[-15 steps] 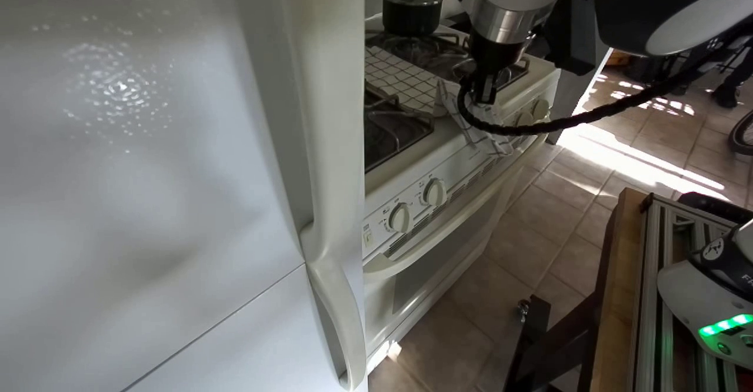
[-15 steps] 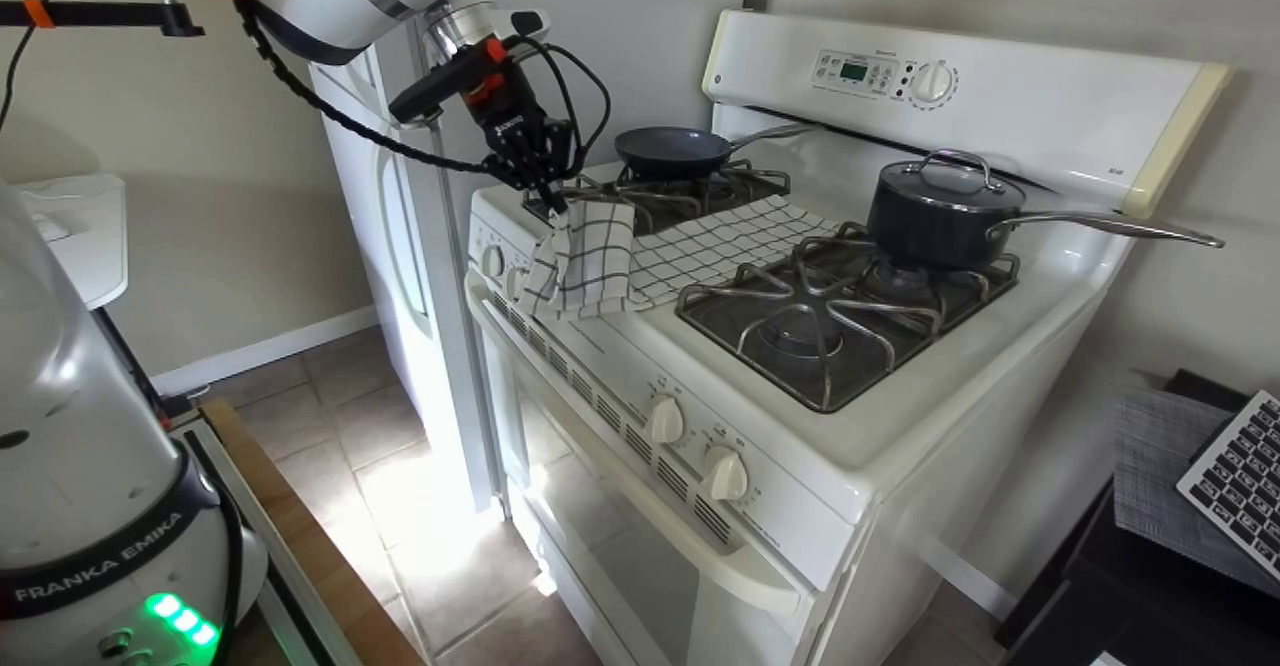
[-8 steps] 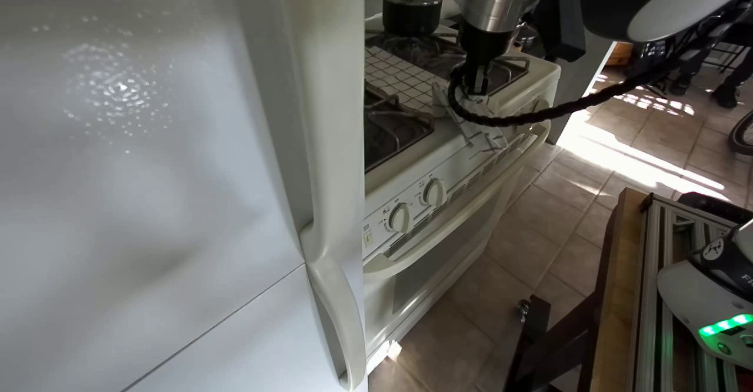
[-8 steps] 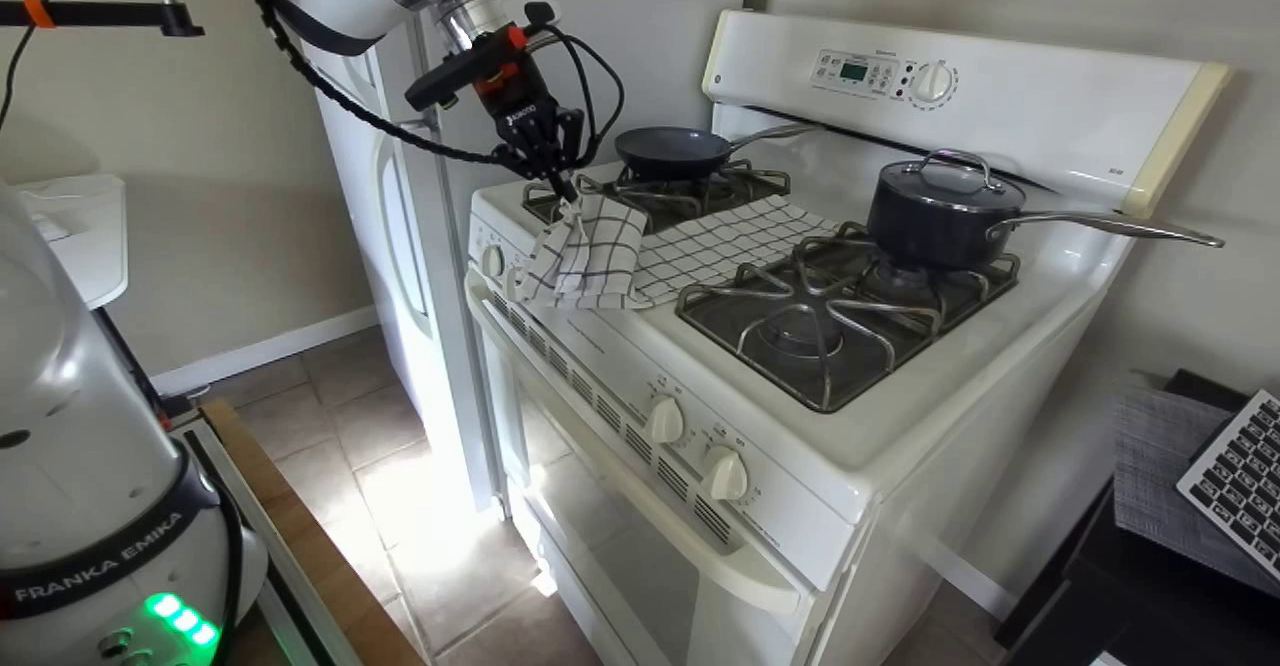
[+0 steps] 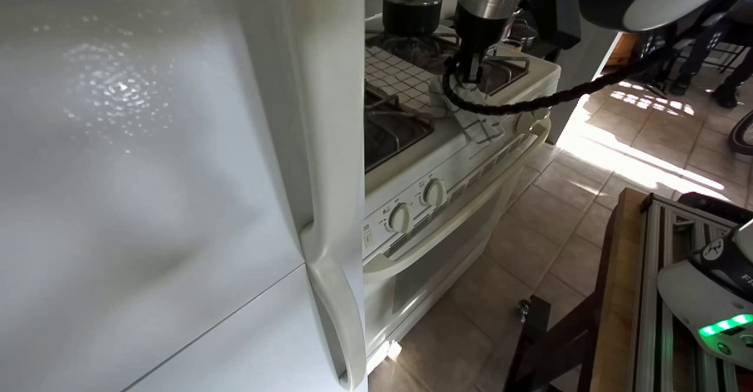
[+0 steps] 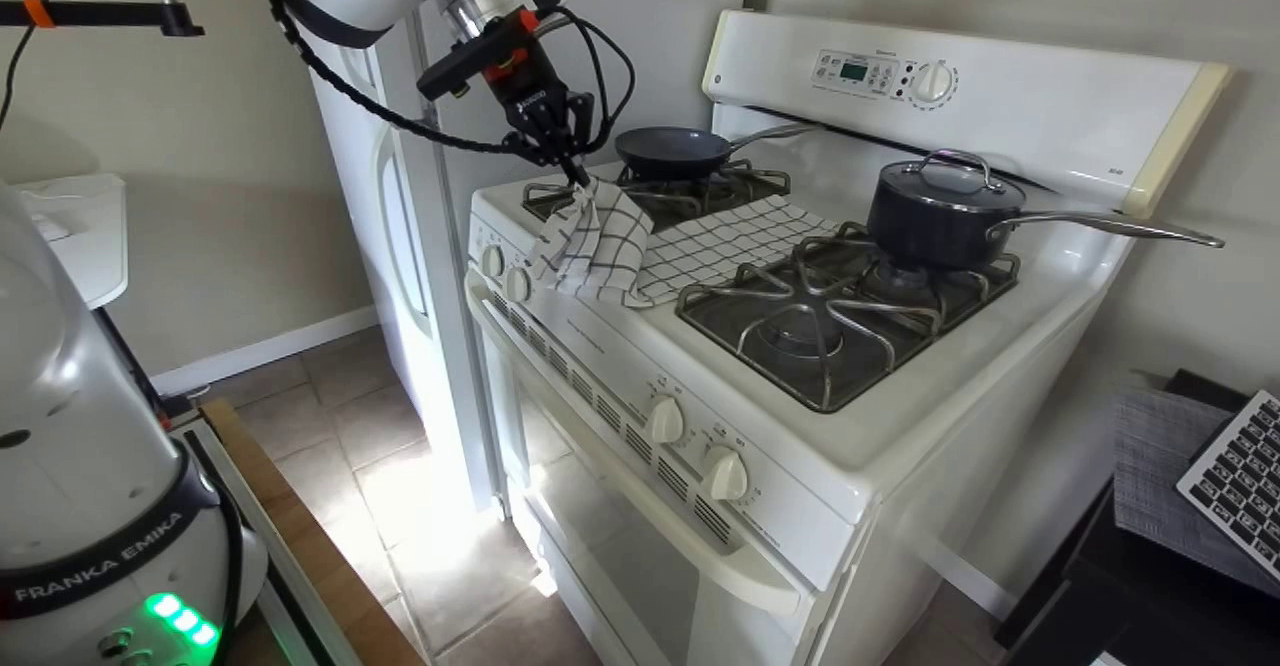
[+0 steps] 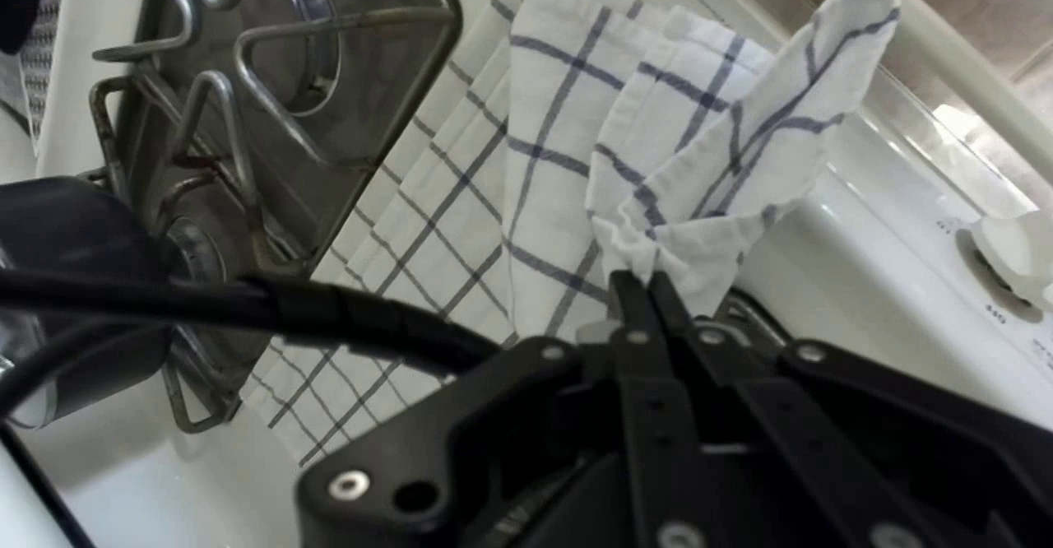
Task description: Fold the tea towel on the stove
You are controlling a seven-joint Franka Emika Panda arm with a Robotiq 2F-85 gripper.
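The tea towel, white with dark check lines, lies on the stove (image 6: 760, 401) between the burner grates. Its flat part (image 6: 735, 246) runs back from the front edge. Its near end (image 6: 605, 251) is lifted and bunched, and hangs in folds over the front edge. My gripper (image 6: 580, 178) is shut on a gathered corner of the towel, just above the cooktop. In the wrist view the fingertips (image 7: 628, 289) pinch the cloth, and the towel's folds (image 7: 551, 120) spread out ahead. The gripper also shows in an exterior view (image 5: 470, 77), with its cable partly hiding the towel.
A dark frying pan (image 6: 675, 151) sits on the back burner nearest the fridge. A lidded pot (image 6: 940, 211) stands on the far-side grate (image 6: 810, 321), its handle sticking out. The white fridge (image 5: 176, 174) stands beside the stove. Control knobs (image 6: 665, 419) line the stove's front.
My gripper has moved up and inward over the cooktop, carrying the held corner. The hanging part of the towel has risen, uncovering a knob on the front panel.
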